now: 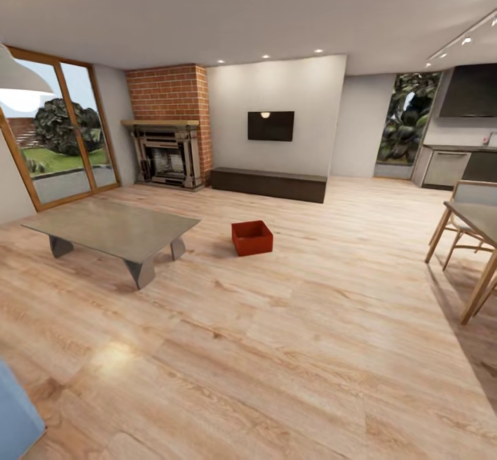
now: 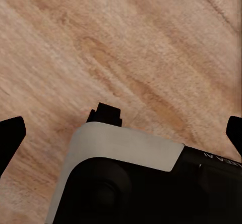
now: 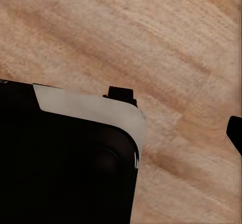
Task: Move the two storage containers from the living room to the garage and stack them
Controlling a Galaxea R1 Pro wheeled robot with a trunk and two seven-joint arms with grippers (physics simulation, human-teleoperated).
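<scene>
Standing open-topped and empty on the light wood plank floor (image 1: 297,349), one red storage container (image 1: 252,237) is seen just right of the low grey table (image 1: 114,228), before the fireplace (image 1: 168,152). Left fingers (image 2: 11,135) are spread apart; the right fingers' state cannot be told.

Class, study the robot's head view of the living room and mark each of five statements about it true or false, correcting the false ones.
1. The red-orange open-topped storage container sits on the light wood plank floor. True.
2. It rests on top of the low grey table. False: it stands on the floor beside the table.
3. The black wall TV hangs to the right of the red-brick fireplace. True.
4. The container has a lid on. False: its top is open.
5. A red car is parked nearby. False: none appears.
</scene>
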